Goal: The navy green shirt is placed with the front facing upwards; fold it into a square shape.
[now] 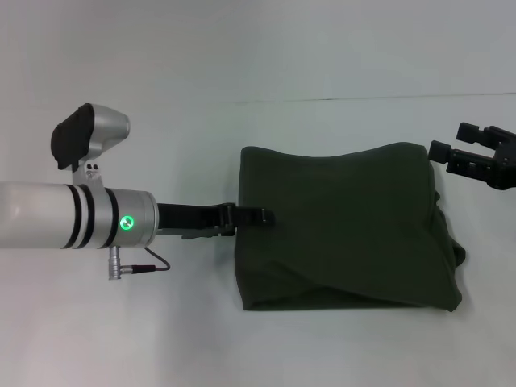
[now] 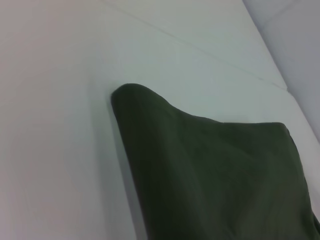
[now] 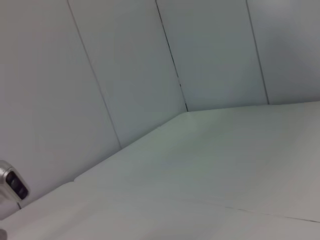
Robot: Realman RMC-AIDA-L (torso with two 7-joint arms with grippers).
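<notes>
The white table (image 1: 242,48) spreads wide under me. On it lies the navy green shirt (image 1: 347,230), folded to a rough square, plain side up. My left gripper (image 1: 256,216) reaches its left edge; whether it pinches cloth, I cannot tell. My right gripper (image 1: 454,143) hovers spread apart by the far right corner.

One dark olive-green cotton shirt (image 1: 347,230), folded into a rough square, lies on one white worktop (image 1: 242,56). Two robot arms are in view: one silver-and-black left arm with its black claw (image 1: 262,216) at the shirt's left edge, and one black right claw (image 1: 451,143) at the far right corner.
</notes>
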